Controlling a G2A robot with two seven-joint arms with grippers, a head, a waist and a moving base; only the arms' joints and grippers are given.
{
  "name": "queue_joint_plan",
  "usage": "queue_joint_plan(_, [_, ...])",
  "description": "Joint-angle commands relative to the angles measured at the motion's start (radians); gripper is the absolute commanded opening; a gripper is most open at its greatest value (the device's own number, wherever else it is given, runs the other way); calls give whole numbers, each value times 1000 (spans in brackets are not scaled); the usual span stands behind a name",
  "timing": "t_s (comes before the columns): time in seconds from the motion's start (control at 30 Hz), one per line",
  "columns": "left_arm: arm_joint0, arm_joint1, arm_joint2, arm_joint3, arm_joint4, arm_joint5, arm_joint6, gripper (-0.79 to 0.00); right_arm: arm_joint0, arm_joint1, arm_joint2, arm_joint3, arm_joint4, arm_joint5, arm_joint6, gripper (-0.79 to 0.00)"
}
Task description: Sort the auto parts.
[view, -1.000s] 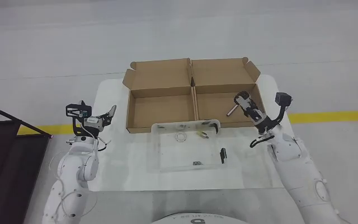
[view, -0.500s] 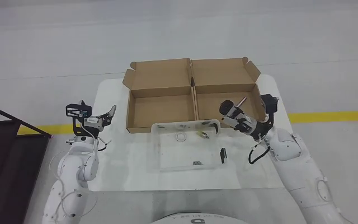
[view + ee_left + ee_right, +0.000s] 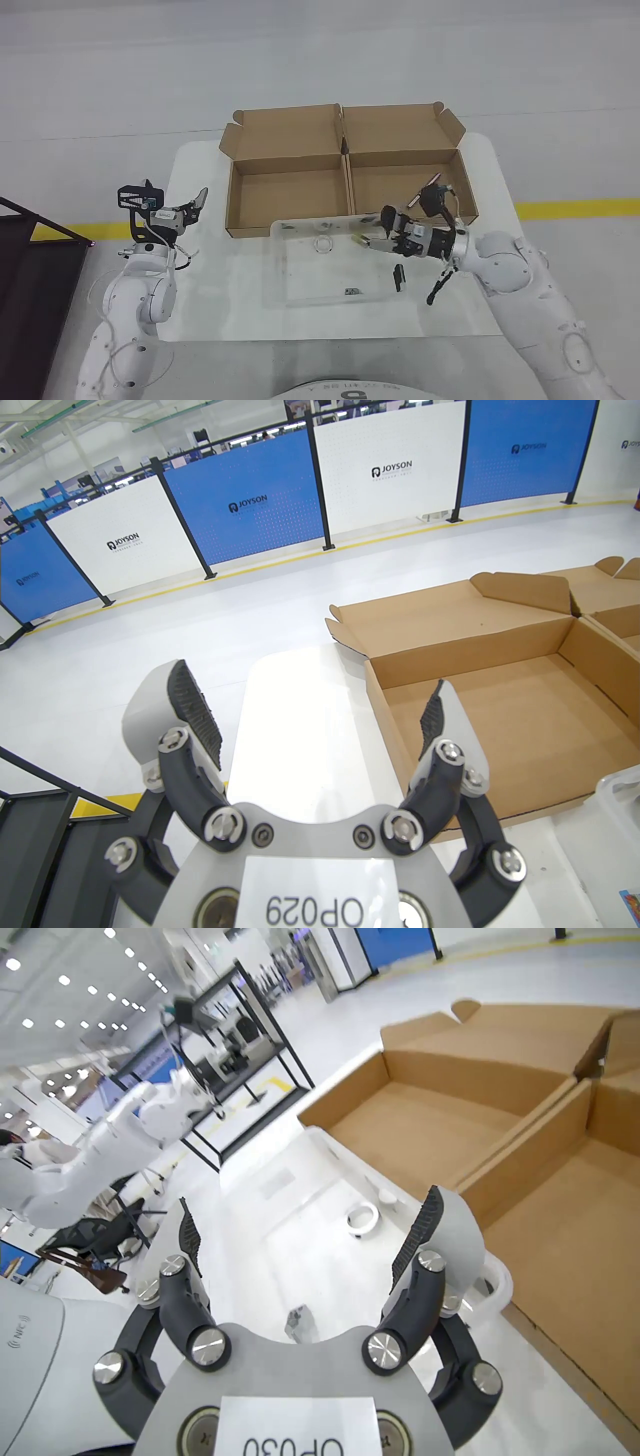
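A clear plastic tray [image 3: 300,285] in front of two open cardboard boxes holds loose auto parts: a white ring [image 3: 323,243], a black piece [image 3: 398,277], a small metal piece [image 3: 352,291]. My right gripper [image 3: 383,229] hangs open and empty over the tray's far right corner. In the right wrist view the right gripper [image 3: 310,1213] has the white ring [image 3: 362,1218] ahead of it and a metal piece [image 3: 300,1320] below. A thin rod [image 3: 432,182] lies in the right box [image 3: 400,150]. My left gripper [image 3: 192,205] stands open left of the left box [image 3: 285,195]; the left gripper [image 3: 310,680] holds nothing.
The left box [image 3: 500,710] is bare inside. White table [image 3: 215,300] surface lies free to the left of the tray and along the front edge. A black rack [image 3: 20,260] stands off the table's left side.
My right arm has swung from over the right box down and left to the tray's corner, gripper open. The left arm has kept still.
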Motion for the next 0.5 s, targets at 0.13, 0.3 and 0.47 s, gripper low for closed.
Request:
queue_joint_plan(0.13, [0,0,0,0,0,0,0,0,-31,12,-4,-55,-26,64,76,-25])
queue_joint_plan(0.3, [0,0,0,0,0,0,0,0,-7,11,-60,-57,-93,139,105,-65])
queue_joint_plan(0.47, [0,0,0,0,0,0,0,0,31,6,-107,-23,-150,206,80,-74])
